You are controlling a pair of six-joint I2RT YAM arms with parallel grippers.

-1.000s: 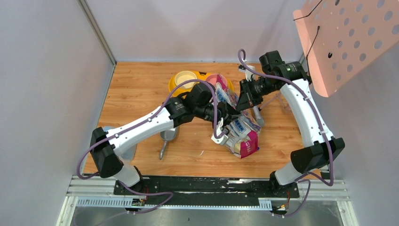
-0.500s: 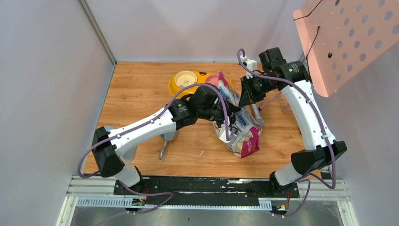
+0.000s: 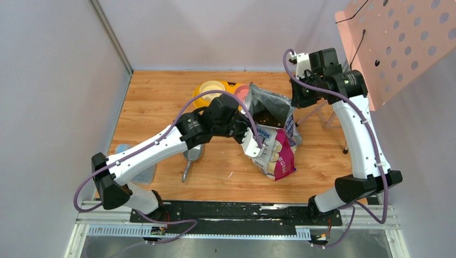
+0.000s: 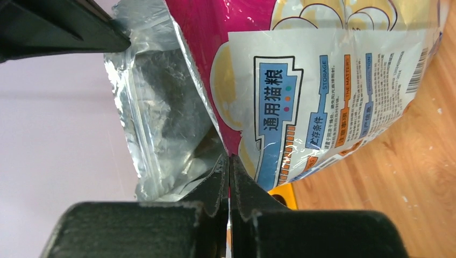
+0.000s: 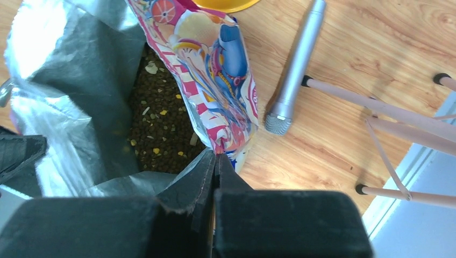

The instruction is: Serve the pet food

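Dark kibble (image 5: 161,129) lay heaped inside the open foil-lined bag (image 5: 215,80) on the table (image 3: 161,102). Left jaws pinched the bag's near rim; right jaws pinched the far rim, mouth spread between them. Behind it sat a yellow bowl (image 3: 211,88).

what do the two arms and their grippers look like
The left arm and right arm both have white link shells and bulky black joint housings. A loose purple cable loops along each. The left gripper and right gripper each have two flat matte black fingers with rough, worn edges.
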